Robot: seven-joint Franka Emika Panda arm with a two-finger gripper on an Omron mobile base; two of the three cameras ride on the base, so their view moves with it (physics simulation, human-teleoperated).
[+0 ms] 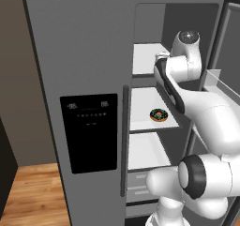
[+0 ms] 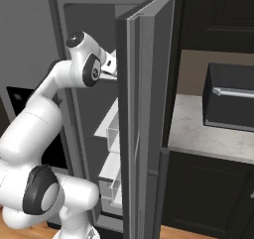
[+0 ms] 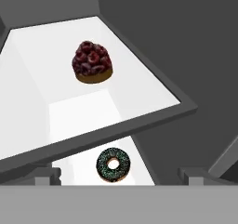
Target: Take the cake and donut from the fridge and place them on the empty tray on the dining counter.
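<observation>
Fingertips (image 3: 46,175) stood wide apart with nothing between them as you looked down into the fridge (image 1: 84,56). Nearest, just past the tips and a shelf lower, lay the donut (image 3: 113,164). Farther ahead and slightly left sat the cake (image 3: 92,62) on the upper shelf (image 3: 42,102), well clear of your gripper (image 3: 118,175), likely the easier first reach.

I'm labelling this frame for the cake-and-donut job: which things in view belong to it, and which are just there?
Part of the job:
- cake, on a white fridge shelf
- donut, on the shelf below
- fridge, right door open
- gripper, open, holding nothing

Just there:
- black box on the pale counter
- wood floor
</observation>
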